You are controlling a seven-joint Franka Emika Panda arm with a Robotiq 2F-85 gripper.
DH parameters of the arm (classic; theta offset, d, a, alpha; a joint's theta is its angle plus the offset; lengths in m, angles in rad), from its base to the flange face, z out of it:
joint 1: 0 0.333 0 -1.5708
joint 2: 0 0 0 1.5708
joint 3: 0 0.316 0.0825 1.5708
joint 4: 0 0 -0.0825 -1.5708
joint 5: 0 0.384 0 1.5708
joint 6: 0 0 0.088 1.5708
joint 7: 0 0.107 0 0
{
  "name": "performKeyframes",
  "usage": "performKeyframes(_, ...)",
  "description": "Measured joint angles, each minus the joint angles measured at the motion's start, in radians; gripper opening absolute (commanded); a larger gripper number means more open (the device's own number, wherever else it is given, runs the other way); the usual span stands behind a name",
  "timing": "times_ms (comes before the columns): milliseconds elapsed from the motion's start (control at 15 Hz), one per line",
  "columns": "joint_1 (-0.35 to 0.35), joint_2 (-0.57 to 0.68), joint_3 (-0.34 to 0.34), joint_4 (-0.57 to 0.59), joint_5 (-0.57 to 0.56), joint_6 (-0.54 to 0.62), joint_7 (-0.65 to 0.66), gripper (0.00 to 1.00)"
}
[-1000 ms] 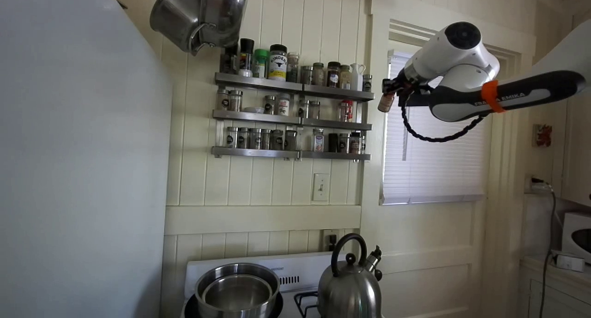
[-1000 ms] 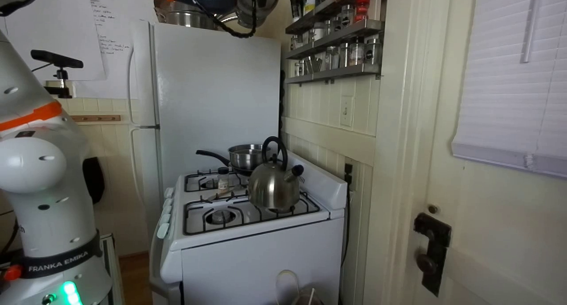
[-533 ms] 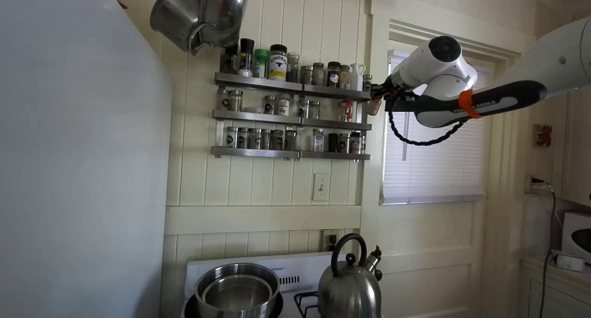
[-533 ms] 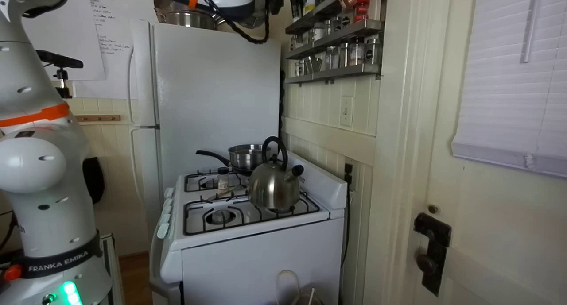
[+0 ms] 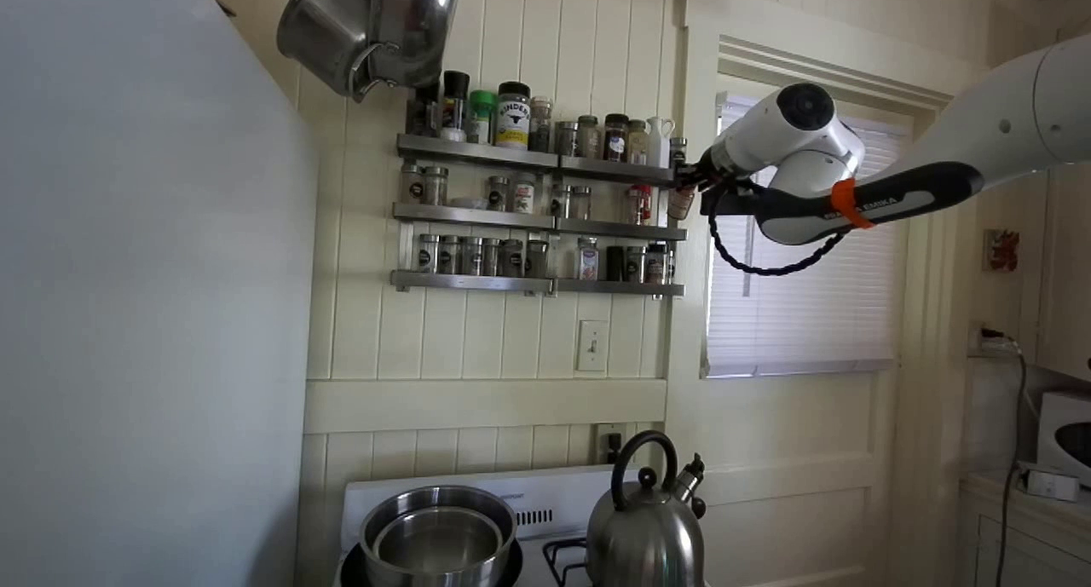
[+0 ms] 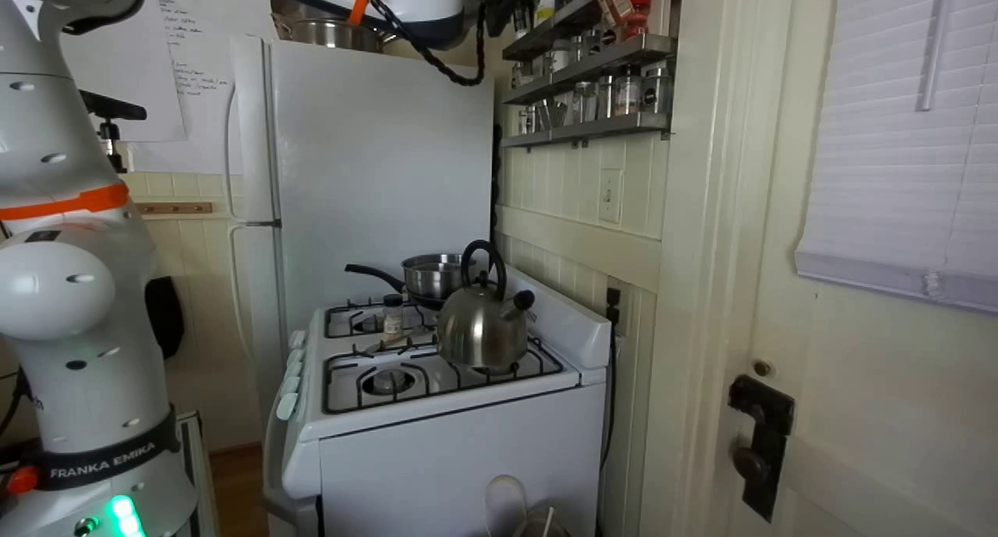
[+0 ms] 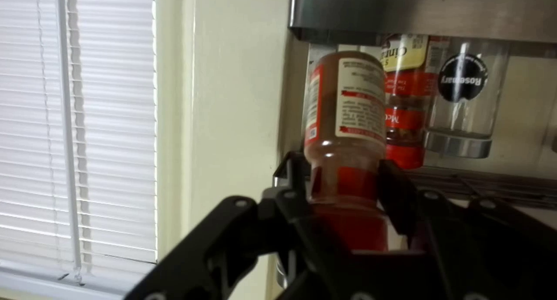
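Gripper [image 7: 346,184] pinching red-capped spice bottle [image 7: 348,104] at cap end — bottle tilted, by right end of metal shelves [image 5: 618,228] in exterior view; kettle [image 6: 482,330] lower, on stove [image 6: 460,443].

You've got the bottle [image 7: 350,104] in the gripper [image 7: 343,169], by the door-side end of the middle shelf [image 7: 417,12]; can't tell if it's over it or just in front. Facing the wall, a spice jar [image 7: 405,82] sits just past the gripper and to its left, rosemary jar [image 7: 463,86] further left. Window blind [image 7: 113,117] is off to its right. Well below, the kettle [image 6: 483,330] is on the stove [image 6: 460,451], with the pot [image 6: 429,276] left of that.
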State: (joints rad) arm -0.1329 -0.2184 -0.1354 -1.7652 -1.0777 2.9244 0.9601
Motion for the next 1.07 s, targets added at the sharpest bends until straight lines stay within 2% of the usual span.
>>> performKeyframes(800,-0.02,0.023,0.01,0.005,-0.259,0.034,0.206,0.21)
performKeyframes(1067,-0.023,0.027,0.01,0.006,-0.315,0.034,0.268,0.21)
